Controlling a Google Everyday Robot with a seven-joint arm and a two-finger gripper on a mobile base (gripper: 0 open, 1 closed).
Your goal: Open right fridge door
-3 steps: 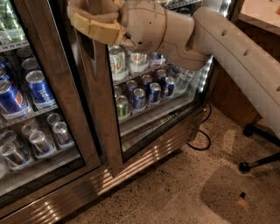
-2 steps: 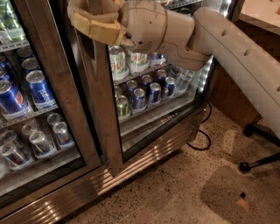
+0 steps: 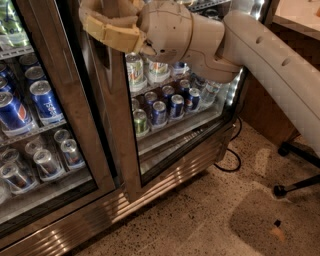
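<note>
Subject: right fridge door (image 3: 117, 130). It fills the centre of the view, a tall glass pane in a brushed-steel frame, with its left upright standing just beside the steel frame of the left door (image 3: 55, 100). A bright white light strip (image 3: 232, 92) runs down its far right side. From this angle it cannot be told whether the door is latched or ajar.

Claw (image 3: 107, 30): at the top of the view, at the upper part of the right door's left upright, where a dark strip runs down the frame. Its tan padded part lies across the steel, pointing toward the left door. It is shut, but whether it is gripping anything cannot be told (its upper part is cut off by the top edge). The pale arm (image 3: 270, 60) reaches in from the right, crossing in front of the upper glass.

Contents seen through the glass:
- Right door: pale cans (image 3: 135, 72) on the upper shelf and a row of cans (image 3: 167, 105) below them.
- Left door: blue Pepsi cans (image 3: 45, 102) above and silver-topped cans (image 3: 47, 162) below.

Surroundings: speckled floor (image 3: 200, 220); a black cable (image 3: 230, 160) looped at the fridge's lower right corner; black wheeled legs (image 3: 297, 182) at the right edge; a pale worktop (image 3: 300, 15) in the top right corner.
</note>
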